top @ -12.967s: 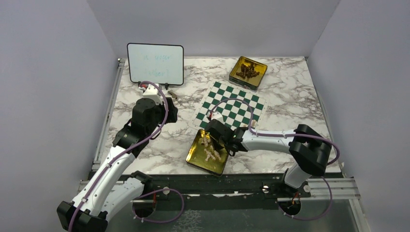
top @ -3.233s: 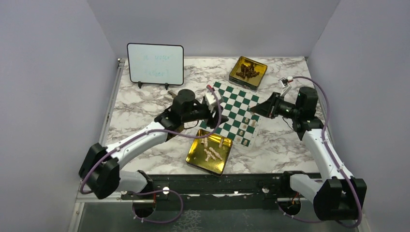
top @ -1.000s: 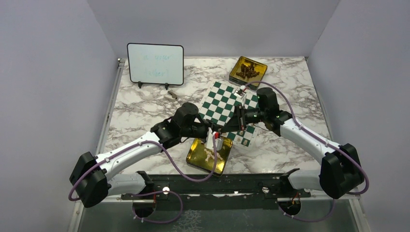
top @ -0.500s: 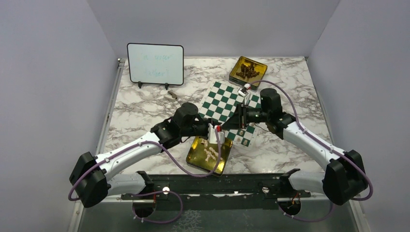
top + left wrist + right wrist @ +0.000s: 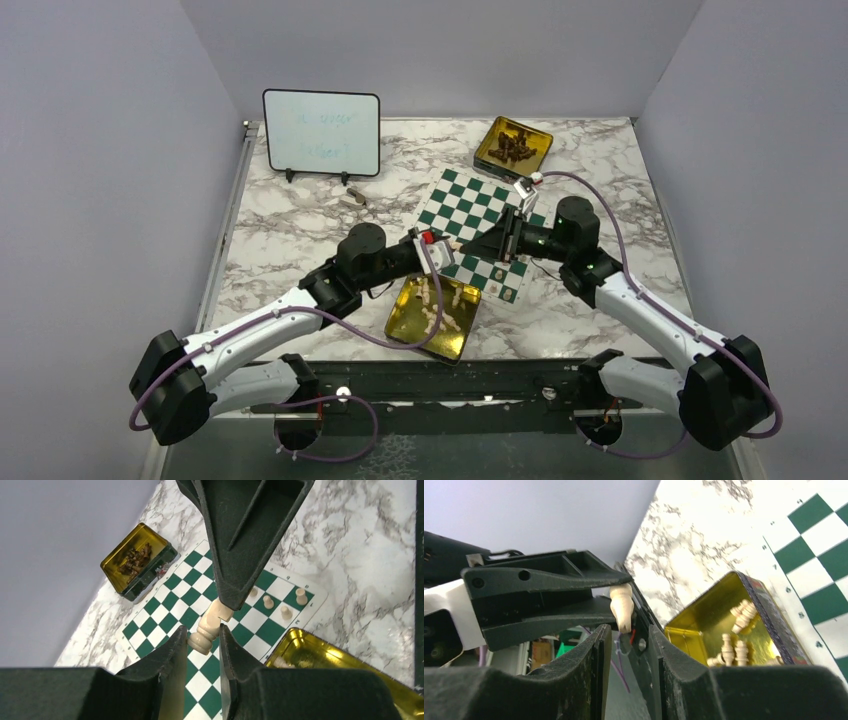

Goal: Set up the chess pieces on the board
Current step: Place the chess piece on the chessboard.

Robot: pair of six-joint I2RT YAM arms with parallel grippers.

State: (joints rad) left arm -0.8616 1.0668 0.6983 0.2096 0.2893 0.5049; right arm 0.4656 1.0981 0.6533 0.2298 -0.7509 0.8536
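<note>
I judge this a mid-air handover over the near edge of the board — my left gripper pinches a cream chess piece by its base; my right gripper has its fingers spread at the head, not gripping; next I'd want one sure hold before the other backs off — then an upright placement.

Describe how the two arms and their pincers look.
The left arm and right arm both have glossy white link shells, bulky black joint housings and a purple cable looping loosely alongside. Each ends in a matte black pincer, the left pincer and right pincer, with two flat, tapering fingers. A small white module rides the right wrist.
</note>
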